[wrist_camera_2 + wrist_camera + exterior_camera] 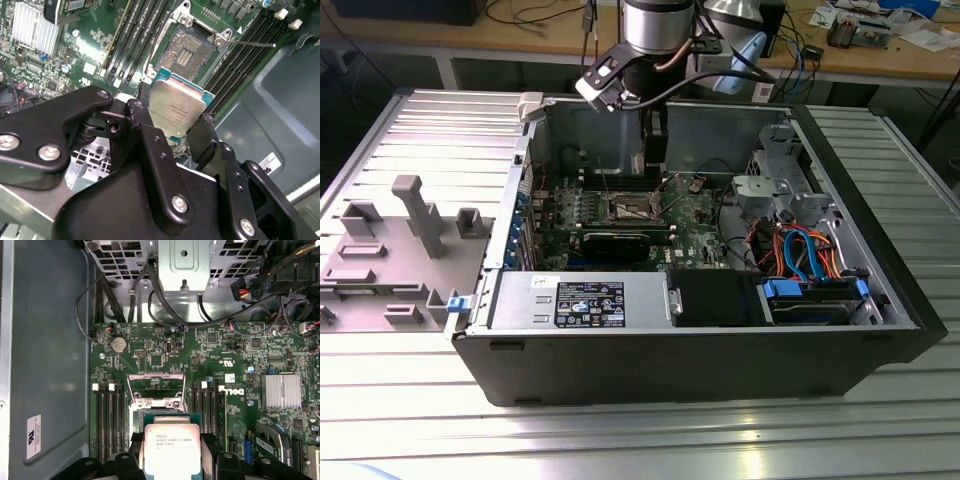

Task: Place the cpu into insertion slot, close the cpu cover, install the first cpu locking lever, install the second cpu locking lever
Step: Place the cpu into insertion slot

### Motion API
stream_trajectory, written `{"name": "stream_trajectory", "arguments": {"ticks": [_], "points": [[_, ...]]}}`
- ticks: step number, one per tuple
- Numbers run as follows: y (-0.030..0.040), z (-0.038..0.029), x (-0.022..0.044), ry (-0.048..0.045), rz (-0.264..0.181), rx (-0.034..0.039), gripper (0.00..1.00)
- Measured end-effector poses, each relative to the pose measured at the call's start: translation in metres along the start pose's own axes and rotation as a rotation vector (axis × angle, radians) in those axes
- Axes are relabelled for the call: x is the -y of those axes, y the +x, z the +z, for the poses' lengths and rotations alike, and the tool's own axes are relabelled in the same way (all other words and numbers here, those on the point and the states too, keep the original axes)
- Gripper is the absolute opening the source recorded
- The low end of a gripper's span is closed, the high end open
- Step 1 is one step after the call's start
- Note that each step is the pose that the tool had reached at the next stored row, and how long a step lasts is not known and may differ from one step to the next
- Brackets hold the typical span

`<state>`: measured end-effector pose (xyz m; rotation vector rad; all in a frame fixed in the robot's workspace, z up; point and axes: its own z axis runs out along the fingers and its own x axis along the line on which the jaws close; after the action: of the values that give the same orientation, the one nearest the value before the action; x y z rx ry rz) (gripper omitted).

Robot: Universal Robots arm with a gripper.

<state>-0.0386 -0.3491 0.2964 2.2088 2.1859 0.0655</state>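
End effector hangs at upper centre of the exterior view, pinching the cpu by two opposite edges, silver face showing. The insertion slot sits open and bare on the green board, just ahead of the chip and beneath it, and by my read they're not touching

On the table: case; inside, insertion slot between memory slots; cpu near it, between the jaws.
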Motion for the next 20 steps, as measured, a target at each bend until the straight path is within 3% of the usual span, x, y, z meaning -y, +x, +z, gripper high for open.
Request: {"name": "stream_trajectory", "arguments": {"ticks": [6, 20], "points": [[0.0026, 0.0111, 0.0034, -0.0013, -0.039, -0.0020, 0.54], [0.0096, 0.0375, 0.0095, -0.0070, -0.035, -0.0016, 0.54]]}}
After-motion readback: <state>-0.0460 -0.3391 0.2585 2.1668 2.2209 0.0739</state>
